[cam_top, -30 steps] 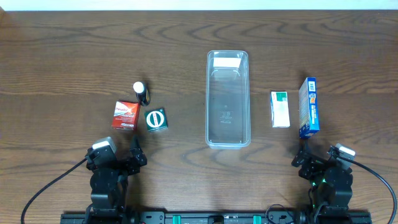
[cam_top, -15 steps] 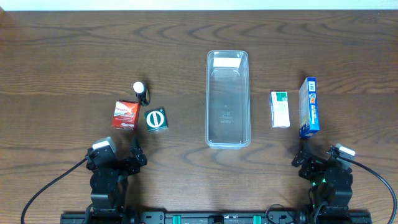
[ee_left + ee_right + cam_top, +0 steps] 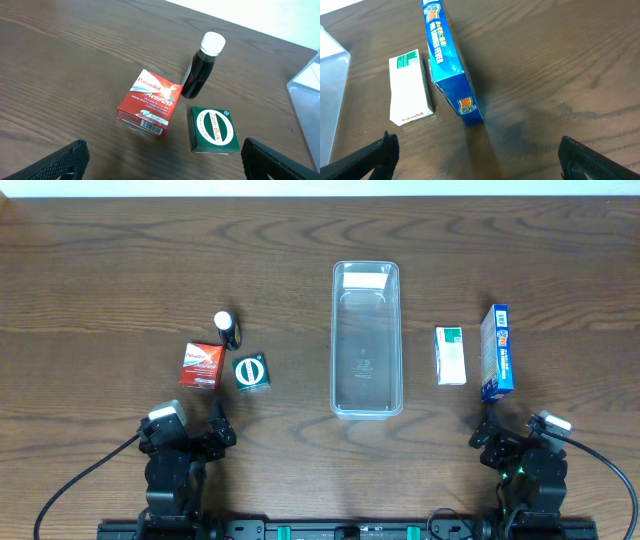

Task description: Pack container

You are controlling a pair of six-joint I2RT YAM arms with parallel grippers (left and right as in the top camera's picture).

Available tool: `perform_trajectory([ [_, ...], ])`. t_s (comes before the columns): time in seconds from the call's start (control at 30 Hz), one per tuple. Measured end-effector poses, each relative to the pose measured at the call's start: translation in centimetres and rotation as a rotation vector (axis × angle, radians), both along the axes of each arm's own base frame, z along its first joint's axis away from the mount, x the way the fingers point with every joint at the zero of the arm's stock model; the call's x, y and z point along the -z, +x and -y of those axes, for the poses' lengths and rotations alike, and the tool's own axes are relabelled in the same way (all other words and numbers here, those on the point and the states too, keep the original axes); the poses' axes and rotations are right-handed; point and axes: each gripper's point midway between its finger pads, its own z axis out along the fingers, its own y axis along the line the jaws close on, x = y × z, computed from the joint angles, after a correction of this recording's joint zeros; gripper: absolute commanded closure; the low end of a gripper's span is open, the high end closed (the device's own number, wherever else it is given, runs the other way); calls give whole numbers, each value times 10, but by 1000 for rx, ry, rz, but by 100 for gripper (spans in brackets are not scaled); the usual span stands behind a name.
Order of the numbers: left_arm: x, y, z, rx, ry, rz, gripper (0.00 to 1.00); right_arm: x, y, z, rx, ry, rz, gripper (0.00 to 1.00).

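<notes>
Nothing has moved — both arms stay low at the near edge of the table (image 3: 100,260). The left gripper (image 3: 192,430) and right gripper (image 3: 515,436) stand wide open, holding nothing. The container (image 3: 366,340) lies mid-table, with bare wood on each side — up to the green box (image 3: 251,372) and the white box (image 3: 450,355).

The left gripper (image 3: 190,428) is held low, close to its own base, with the jaws spread wide and nothing caught between the fingers (image 3: 65,161). The right gripper (image 3: 515,432) is posed likewise on the other side, jaws fully parted and empty.
</notes>
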Motion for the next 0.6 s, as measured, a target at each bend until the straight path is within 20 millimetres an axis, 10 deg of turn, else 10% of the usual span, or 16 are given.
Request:
perform_trajectory([
  [0.27, 0, 0, 0, 0, 0, 0, 2, -3, 3, -5, -24, 19, 18, 1],
  [0.6, 0, 0, 0, 0, 0, 0, 2, -48, 25, -59, -292, 202, 223, 1],
])
